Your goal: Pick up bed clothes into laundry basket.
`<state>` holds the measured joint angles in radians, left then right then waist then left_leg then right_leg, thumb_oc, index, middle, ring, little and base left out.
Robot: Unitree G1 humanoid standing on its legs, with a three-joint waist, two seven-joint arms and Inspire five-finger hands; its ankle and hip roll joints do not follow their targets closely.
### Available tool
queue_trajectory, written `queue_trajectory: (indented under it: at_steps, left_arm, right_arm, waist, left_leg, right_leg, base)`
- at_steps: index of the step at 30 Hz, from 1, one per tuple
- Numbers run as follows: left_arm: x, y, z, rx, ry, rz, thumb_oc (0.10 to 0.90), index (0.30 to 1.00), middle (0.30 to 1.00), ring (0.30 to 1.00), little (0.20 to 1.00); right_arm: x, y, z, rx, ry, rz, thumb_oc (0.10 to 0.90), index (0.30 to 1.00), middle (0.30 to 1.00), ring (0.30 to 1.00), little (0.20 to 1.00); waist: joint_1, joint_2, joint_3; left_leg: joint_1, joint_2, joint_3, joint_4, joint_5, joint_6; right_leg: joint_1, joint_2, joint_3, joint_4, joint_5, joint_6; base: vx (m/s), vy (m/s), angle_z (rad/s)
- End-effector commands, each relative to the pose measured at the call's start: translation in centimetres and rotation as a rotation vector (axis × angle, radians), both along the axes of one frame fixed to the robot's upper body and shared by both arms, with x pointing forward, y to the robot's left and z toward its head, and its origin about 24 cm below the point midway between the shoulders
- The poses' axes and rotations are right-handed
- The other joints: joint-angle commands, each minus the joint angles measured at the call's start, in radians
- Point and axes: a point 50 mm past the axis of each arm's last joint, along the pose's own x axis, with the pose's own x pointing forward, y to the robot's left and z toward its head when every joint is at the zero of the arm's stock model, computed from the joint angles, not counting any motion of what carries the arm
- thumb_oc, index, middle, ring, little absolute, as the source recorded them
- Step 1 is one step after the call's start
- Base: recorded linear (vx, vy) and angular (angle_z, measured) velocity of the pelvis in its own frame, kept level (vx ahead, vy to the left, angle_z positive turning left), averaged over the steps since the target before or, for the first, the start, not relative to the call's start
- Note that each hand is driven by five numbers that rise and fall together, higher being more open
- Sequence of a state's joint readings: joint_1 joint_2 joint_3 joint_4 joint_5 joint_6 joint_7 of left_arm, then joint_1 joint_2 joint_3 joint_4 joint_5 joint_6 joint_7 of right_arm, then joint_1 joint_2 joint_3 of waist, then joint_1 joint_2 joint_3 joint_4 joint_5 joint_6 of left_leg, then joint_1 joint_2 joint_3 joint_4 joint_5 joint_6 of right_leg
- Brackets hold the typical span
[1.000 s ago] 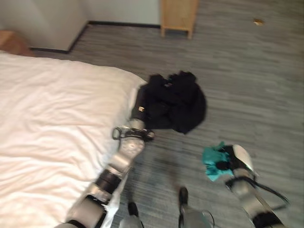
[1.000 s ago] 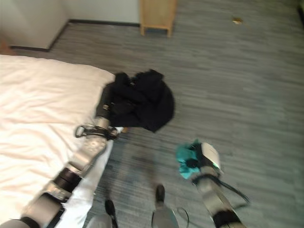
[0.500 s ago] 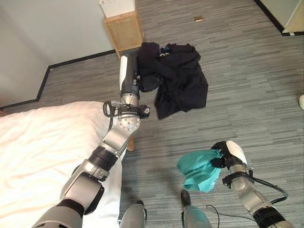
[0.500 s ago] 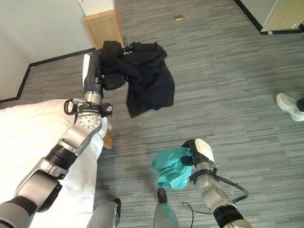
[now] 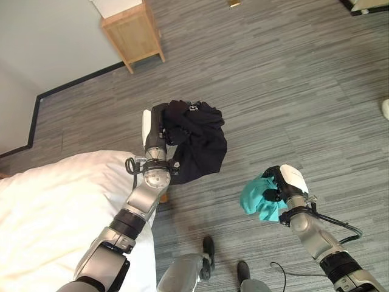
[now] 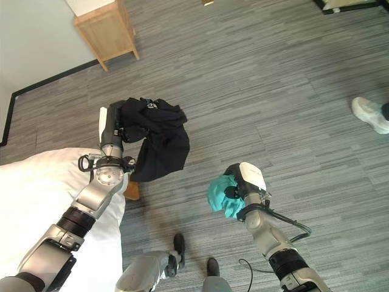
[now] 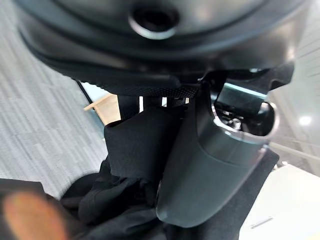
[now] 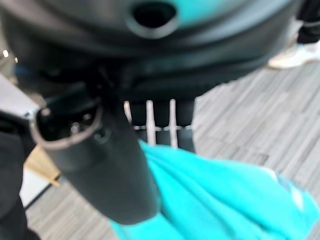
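- My left hand (image 5: 159,121) is raised just off the bed's (image 5: 55,207) corner, fingers curled into the black garment (image 5: 197,143); the cloth hangs bunched from my grip, clear of mattress and floor (image 5: 292,79).
- My right hand (image 5: 284,184) is low over the floor, fingers closed on a wad of teal cloth (image 5: 258,199), also off the ground.
- Both pieces are lifted, so the pickup half looks done for these two.
- The white laundry basket is on the nightstand, partly out of view; the drop-off is all still ahead.
- Bed surface near its corner shows bare white sheet, no other clothes.
- Wooden nightstand (image 5: 132,33) stands against the wall; a person's shoe (image 6: 371,114) at the floor's right edge.
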<state>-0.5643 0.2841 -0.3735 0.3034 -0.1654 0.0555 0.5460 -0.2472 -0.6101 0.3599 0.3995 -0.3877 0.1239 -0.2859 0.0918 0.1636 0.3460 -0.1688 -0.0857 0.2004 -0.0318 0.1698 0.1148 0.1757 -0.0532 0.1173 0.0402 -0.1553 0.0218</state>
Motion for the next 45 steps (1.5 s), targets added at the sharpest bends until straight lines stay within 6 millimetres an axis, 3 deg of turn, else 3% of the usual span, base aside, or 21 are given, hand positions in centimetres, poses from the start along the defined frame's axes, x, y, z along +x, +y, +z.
queue_trajectory:
  at_steps: [1, 5, 6, 11, 12, 13, 18, 19, 24, 25, 27, 32, 35, 38, 40, 41, 42, 45]
  left_arm:
    - [1.6, -0.7, 6.5, -0.089, -0.256, 0.015, 0.400, 0.300, 0.300, 0.300, 0.300]
    - [1.6, -0.7, 6.5, -0.089, -0.256, 0.015, 0.400, 0.300, 0.300, 0.300, 0.300]
    - [1.7, -1.2, 6.6, -0.066, -0.251, 0.006, 0.400, 0.300, 0.300, 0.300, 0.300]
    - [1.7, -1.2, 6.6, -0.066, -0.251, 0.008, 0.400, 0.300, 0.300, 0.300, 0.300]
    - [1.6, -3.2, 6.1, -0.011, -0.235, -0.063, 0.400, 0.300, 0.300, 0.300, 0.300]
    - [1.6, -3.2, 6.0, -0.010, -0.234, -0.064, 0.400, 0.300, 0.300, 0.300, 0.300]
    - [1.6, -3.2, 6.0, -0.010, -0.234, -0.064, 0.400, 0.300, 0.300, 0.300, 0.300]
    - [-0.4, 10.6, -7.6, 0.310, 0.392, 0.109, 0.400, 0.300, 0.300, 0.300, 0.300]
    - [-0.5, 10.7, -7.6, 0.309, 0.393, 0.110, 0.400, 0.300, 0.300, 0.300, 0.300]
    - [-0.7, 9.6, -8.3, 0.307, 0.406, 0.079, 0.400, 0.300, 0.300, 0.300, 0.300]
    - [-0.7, 9.2, -8.5, 0.306, 0.409, 0.070, 0.400, 0.300, 0.300, 0.300, 0.300]
    - [-0.7, 9.2, -8.5, 0.306, 0.409, 0.070, 0.400, 0.300, 0.300, 0.300, 0.300]
    - [-0.6, 9.3, -8.0, 0.341, 0.382, 0.078, 0.400, 0.300, 0.300, 0.300, 0.300]
    - [-0.7, 9.5, -7.8, 0.349, 0.369, 0.087, 0.400, 0.300, 0.300, 0.300, 0.300]
    - [-1.2, 9.9, -7.6, 0.338, 0.340, 0.104, 0.400, 0.300, 0.300, 0.300, 0.300]
    - [-1.5, 10.2, -7.1, 0.335, 0.309, 0.113, 0.400, 0.300, 0.300, 0.300, 0.300]
    - [-1.5, 10.2, -7.1, 0.334, 0.310, 0.113, 0.400, 0.300, 0.300, 0.300, 0.300]
    - [-2.0, 10.5, -5.7, 0.329, 0.222, 0.142, 0.400, 0.300, 0.300, 0.300, 0.300]
  right_arm:
    - [1.8, 1.8, 3.4, -0.060, -0.163, 0.112, 0.400, 0.300, 0.300, 0.300, 0.300]
    - [1.8, 1.8, 3.4, -0.060, -0.163, 0.112, 0.400, 0.300, 0.300, 0.300, 0.300]
    - [3.3, 3.5, 4.6, -0.054, -0.205, 0.151, 0.400, 0.300, 0.300, 0.300, 0.300]
    - [3.3, 3.5, 4.6, -0.053, -0.206, 0.153, 0.400, 0.300, 0.300, 0.300, 0.300]
    - [2.9, 1.1, 4.4, -0.045, -0.201, 0.060, 0.400, 0.300, 0.300, 0.300, 0.300]
    - [2.9, 1.0, 4.3, -0.043, -0.200, 0.058, 0.400, 0.300, 0.300, 0.300, 0.300]
    - [2.9, 1.0, 4.3, -0.043, -0.200, 0.058, 0.400, 0.300, 0.300, 0.300, 0.300]
    - [-11.1, 0.1, -14.6, 1.017, 0.387, -0.749, 0.400, 0.300, 0.300, 0.300, 0.300]
    - [-11.1, 0.1, -14.6, 1.017, 0.387, -0.747, 0.400, 0.300, 0.300, 0.300, 0.300]
    - [-12.9, 0.7, -15.9, 1.026, 0.446, -0.796, 0.400, 0.300, 0.300, 0.300, 0.300]
    - [-13.3, 0.8, -16.1, 1.030, 0.458, -0.811, 0.400, 0.300, 0.300, 0.300, 0.300]
    - [-13.3, 0.8, -16.1, 1.030, 0.458, -0.811, 0.400, 0.300, 0.300, 0.300, 0.300]
    - [-9.7, 0.4, -13.7, 0.832, 0.419, -0.561, 0.400, 0.300, 0.300, 0.300, 0.300]
    - [-8.3, 0.3, -12.1, 0.785, 0.364, -0.472, 0.400, 0.300, 0.300, 0.300, 0.300]
    - [-5.4, -0.5, -8.4, 0.673, 0.222, -0.320, 0.400, 0.300, 0.300, 0.300, 0.300]
    - [-3.4, -0.9, -5.2, 0.591, 0.098, -0.227, 0.400, 0.300, 0.300, 0.300, 0.300]
    - [-3.5, -1.0, -5.1, 0.589, 0.099, -0.228, 0.400, 0.300, 0.300, 0.300, 0.300]
    - [-1.2, -1.9, 1.1, 0.485, -0.148, -0.123, 0.400, 0.300, 0.300, 0.300, 0.300]
  waist:
    - [0.017, 0.012, -0.181]
    - [0.017, 0.012, -0.182]
    - [-0.038, 0.050, -0.108]
    - [-0.042, 0.048, -0.109]
    - [-0.144, -0.018, -0.101]
    - [-0.150, -0.018, -0.100]
    - [-0.152, -0.017, -0.099]
    - [-0.192, -0.229, -0.266]
    - [-0.195, -0.228, -0.270]
    - [-0.210, -0.208, -0.267]
    - [-0.215, -0.201, -0.265]
    - [-0.215, -0.201, -0.265]
    - [-0.203, -0.210, -0.260]
    - [-0.199, -0.213, -0.260]
    - [-0.190, -0.221, -0.259]
    - [-0.182, -0.224, -0.262]
    - [-0.183, -0.223, -0.262]
    - [-0.166, -0.230, -0.267]
  left_leg:
    - [0.032, -0.001, 0.020, -0.041, -0.048, -0.106]
    - [0.032, -0.001, 0.020, -0.041, -0.048, -0.106]
    - [0.188, 0.055, -0.045, -0.055, -0.129, -0.101]
    - [0.185, 0.053, -0.048, -0.055, -0.128, -0.101]
    - [0.223, 0.024, -0.199, -0.055, -0.194, -0.125]
    - [0.225, 0.024, -0.206, -0.055, -0.191, -0.124]
    - [0.226, 0.024, -0.208, -0.055, -0.191, -0.124]
    - [0.293, 0.219, 0.044, -0.055, -0.190, -0.241]
    - [0.287, 0.220, 0.043, -0.055, -0.185, -0.241]
    - [0.291, 0.222, 0.047, -0.055, -0.186, -0.247]
    - [0.294, 0.223, 0.044, -0.055, -0.186, -0.249]
    - [0.294, 0.223, 0.044, -0.055, -0.186, -0.249]
    - [0.294, 0.227, 0.042, -0.055, -0.184, -0.250]
    - [0.293, 0.229, 0.042, -0.055, -0.183, -0.250]
    - [0.291, 0.234, 0.042, -0.055, -0.183, -0.250]
    - [0.289, 0.236, 0.041, -0.055, -0.183, -0.250]
    - [0.290, 0.237, 0.041, -0.055, -0.183, -0.250]
    - [0.282, 0.240, 0.034, -0.055, -0.182, -0.253]
  right_leg:
    - [0.083, -0.093, -0.027, 0.110, -0.017, 0.138]
    - [0.083, -0.093, -0.027, 0.110, -0.017, 0.138]
    - [-0.242, -0.167, -0.147, 0.466, 0.109, 0.150]
    - [-0.244, -0.169, -0.150, 0.470, 0.106, 0.150]
    - [-0.304, -0.051, 0.011, 0.042, 0.109, 0.120]
    - [-0.281, -0.056, 0.001, 0.001, 0.133, 0.121]
    - [-0.277, -0.056, 0.000, -0.002, 0.134, 0.121]
    - [-0.048, -0.128, -0.235, -0.050, 0.167, 0.147]
    - [-0.051, -0.126, -0.237, -0.053, 0.172, 0.146]
    - [-0.047, -0.133, -0.244, -0.058, 0.167, 0.144]
    - [-0.044, -0.133, -0.245, -0.055, 0.166, 0.144]
    - [-0.044, -0.133, -0.245, -0.055, 0.166, 0.144]
    - [-0.048, -0.138, -0.240, -0.045, 0.169, 0.148]
    - [-0.050, -0.138, -0.240, -0.043, 0.167, 0.148]
    - [-0.051, -0.137, -0.239, -0.045, 0.166, 0.148]
    - [-0.051, -0.136, -0.241, -0.047, 0.166, 0.148]
    - [-0.050, -0.136, -0.241, -0.047, 0.166, 0.148]
    - [-0.048, -0.135, -0.245, -0.048, 0.164, 0.150]
  base:
    - [0.00, 0.001, -0.06]
    - [0.12, -0.030, -0.08]
    - [0.47, -0.121, 0.18]
    - [0.18, -0.128, 0.35]
    - [0.41, -0.511, 0.39]
    - [0.41, -0.511, 1.14]
    - [0.02, -0.023, 1.17]
    - [0.06, -0.126, 0.11]
    - [0.02, -0.025, 0.14]
    - [0.05, 0.006, -0.24]
    - [0.03, 0.007, -0.08]
    - [0.00, 0.012, 0.07]
    - [0.00, 0.043, 0.11]
    - [0.00, 0.009, -0.04]
    - [0.01, 0.036, -0.48]
    - [0.01, 0.034, -0.33]
    - [0.01, 0.039, -0.13]
    - [0.00, 0.000, 0.00]
